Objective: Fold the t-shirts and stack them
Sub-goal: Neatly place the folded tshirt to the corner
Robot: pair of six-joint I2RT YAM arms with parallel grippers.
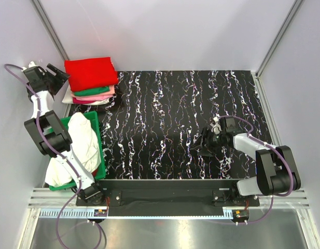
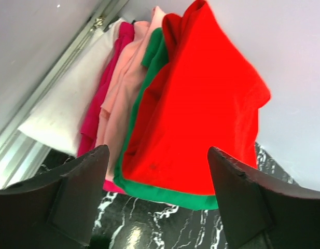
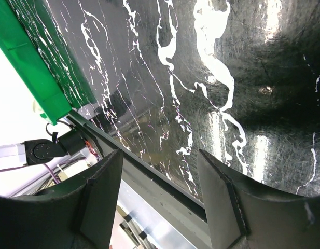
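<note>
A folded red t-shirt (image 1: 91, 72) tops a stack at the table's far left corner, over a green t-shirt (image 1: 91, 92), a pink one (image 1: 100, 96) and a white one (image 1: 89, 102). The left wrist view shows the same stack: the red tee (image 2: 201, 109) above green (image 2: 149, 67), pink (image 2: 121, 93) and white (image 2: 71, 104). My left gripper (image 1: 57, 78) is open and empty just left of the stack, also in its wrist view (image 2: 158, 155). My right gripper (image 1: 201, 144) is open and empty, low over the black mat at the right; its wrist view (image 3: 158, 161) shows mostly mat.
A green plastic bin (image 1: 100, 150) holding white cloth (image 1: 79, 142) stands at the near left; its edge shows in the right wrist view (image 3: 30, 67). The black marbled mat (image 1: 170, 119) covers the table. Walls enclose the back and sides.
</note>
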